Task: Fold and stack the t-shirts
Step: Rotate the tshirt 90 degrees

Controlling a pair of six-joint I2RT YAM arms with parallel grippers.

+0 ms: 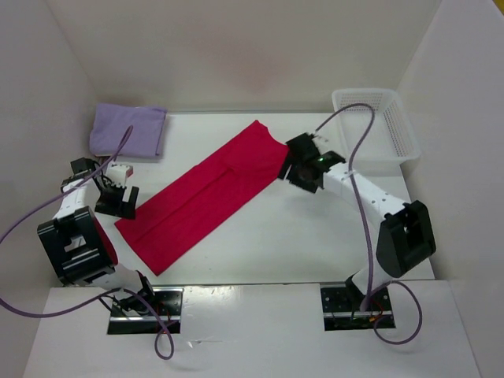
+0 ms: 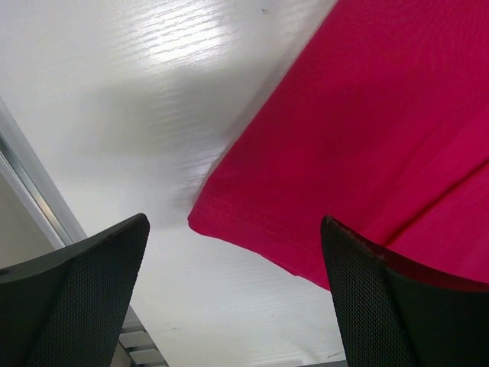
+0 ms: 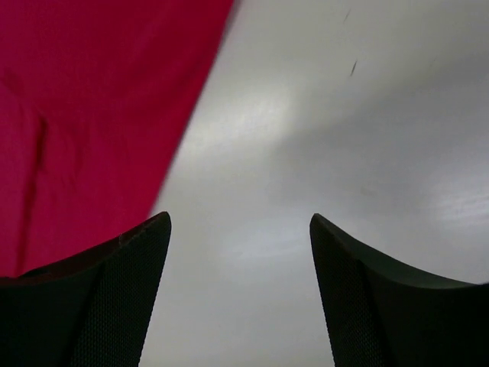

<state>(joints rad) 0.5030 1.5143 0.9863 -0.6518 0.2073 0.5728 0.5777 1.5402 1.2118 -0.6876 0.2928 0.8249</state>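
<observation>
A red t-shirt, folded into a long strip, lies diagonally across the white table. A lavender t-shirt lies folded at the back left. My left gripper hovers open at the strip's near-left end. In the left wrist view the red t-shirt's hemmed corner lies just ahead of the left gripper, nothing gripped. My right gripper is open at the strip's far-right end. In the right wrist view the red t-shirt lies to the left of the right gripper, with bare table between its fingers.
A white mesh basket stands at the back right corner. White walls enclose the table on three sides. Purple cables loop from both arms over the table's sides.
</observation>
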